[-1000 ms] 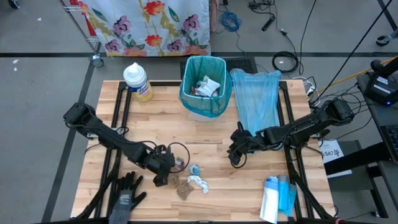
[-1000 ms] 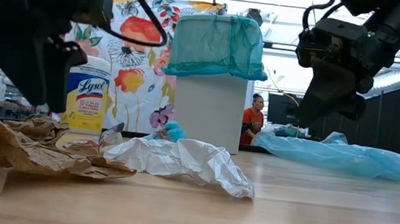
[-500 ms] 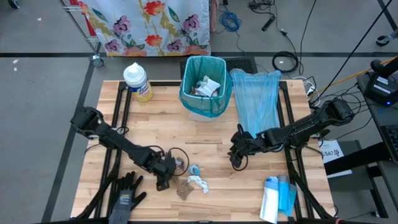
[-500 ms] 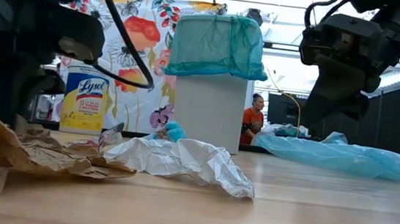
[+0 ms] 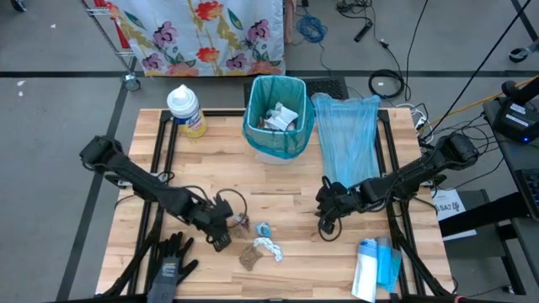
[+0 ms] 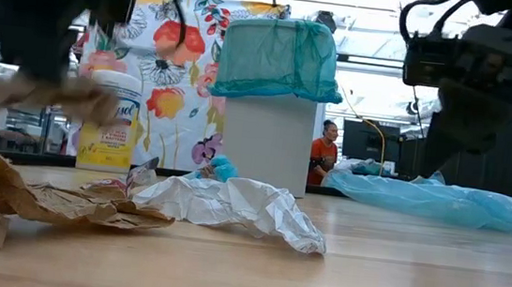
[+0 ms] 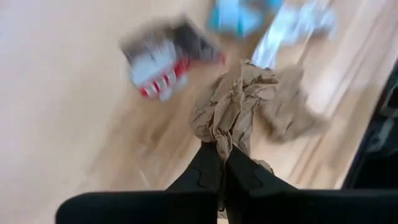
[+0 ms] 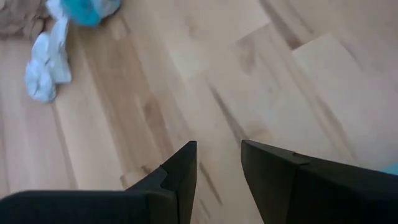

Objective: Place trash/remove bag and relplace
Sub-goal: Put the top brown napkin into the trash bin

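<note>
Left gripper [image 7: 219, 163] now off the table, clamped on a brown paper wad [image 7: 231, 112] it just lifted.
Remaining trash [image 5: 259, 245] lies just beside it; lined bin [image 5: 277, 119] is well ahead; right gripper [image 8: 217, 163] hovers, fingers narrowly apart, empty.

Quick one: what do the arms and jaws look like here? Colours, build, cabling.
Both arms are black and slender, with bulkier joints. The left gripper and right gripper end in flat matte-black jaws with stepped inner edges. A thin black cable loops above the left wrist. No markings are visible.
</note>
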You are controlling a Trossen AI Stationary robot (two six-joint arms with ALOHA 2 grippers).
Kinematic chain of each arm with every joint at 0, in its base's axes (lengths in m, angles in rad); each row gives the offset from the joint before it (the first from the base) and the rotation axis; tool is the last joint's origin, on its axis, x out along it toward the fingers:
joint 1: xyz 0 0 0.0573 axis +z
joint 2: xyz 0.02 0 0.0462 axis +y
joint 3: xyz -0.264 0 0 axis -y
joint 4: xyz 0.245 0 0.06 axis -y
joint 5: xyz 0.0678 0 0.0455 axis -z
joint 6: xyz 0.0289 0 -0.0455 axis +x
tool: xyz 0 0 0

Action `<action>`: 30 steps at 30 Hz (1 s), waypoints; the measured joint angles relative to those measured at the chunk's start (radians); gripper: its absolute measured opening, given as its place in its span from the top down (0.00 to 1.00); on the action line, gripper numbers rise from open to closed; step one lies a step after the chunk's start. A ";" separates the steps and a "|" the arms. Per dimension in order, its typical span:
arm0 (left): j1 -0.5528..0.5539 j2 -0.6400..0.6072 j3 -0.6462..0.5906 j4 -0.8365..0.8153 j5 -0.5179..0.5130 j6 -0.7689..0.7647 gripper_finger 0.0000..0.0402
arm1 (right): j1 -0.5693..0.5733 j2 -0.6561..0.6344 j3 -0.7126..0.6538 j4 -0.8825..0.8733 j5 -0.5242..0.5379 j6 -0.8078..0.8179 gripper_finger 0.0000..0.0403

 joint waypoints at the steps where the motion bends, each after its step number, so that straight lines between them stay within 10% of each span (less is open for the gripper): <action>1: 0.003 -0.024 0.020 -0.028 -0.032 0.000 0.99 | 0.009 0.000 0.000 0.000 0.000 0.000 0.71; 14: 0.336 -0.186 0.500 -0.407 -0.261 0.428 1.00 | 0.078 0.000 0.000 0.004 0.009 0.089 0.71; 30: 0.825 0.088 0.935 -0.239 -0.076 0.822 1.00 | 0.070 0.000 0.000 0.086 0.110 0.046 0.71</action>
